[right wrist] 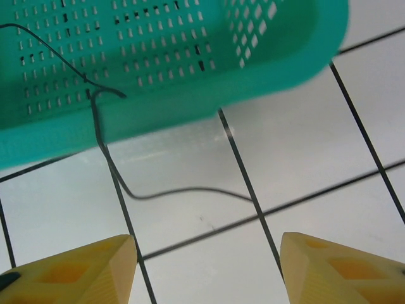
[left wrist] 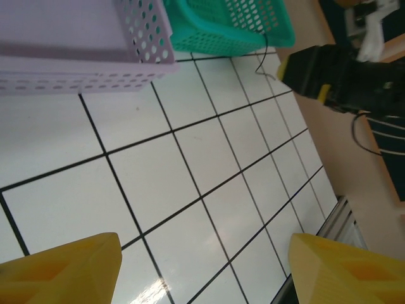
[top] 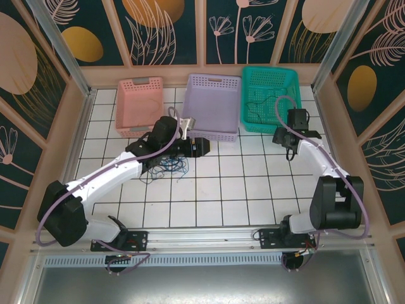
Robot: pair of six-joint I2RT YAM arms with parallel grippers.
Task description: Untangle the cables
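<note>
On the tiled table (top: 240, 190), three baskets were seen lined up along the 12 o'clock edge in the top view: a pink basket (top: 140, 103) at 11 o'clock, a purple basket (top: 214, 104) at 12 o'clock and a teal basket (top: 271, 98) at 1 o'clock. The tangled cables (top: 169, 166), a small knot of thin dark blue and black strands, were found lying on the tiles toward 8 o'clock from the table's middle, partly under the left forearm. The left gripper (top: 197, 147) was held just at 6 o'clock of the purple basket, with the knot at 8 o'clock of it and apart from it. In the left wrist view its yellow fingers (left wrist: 63, 266) were seen spread apart over bare tile, with nothing clasped between them. A separate black cable (right wrist: 190, 189) was seen in the right wrist view draped over the teal basket's front wall, from which it ran down onto the tile and curved off toward 3 o'clock. The right gripper (right wrist: 205, 253) was held at 6 o'clock of that strand, near it but not touching it. Its fingers (right wrist: 76, 266) were likewise spread apart with nothing held between them.
</note>
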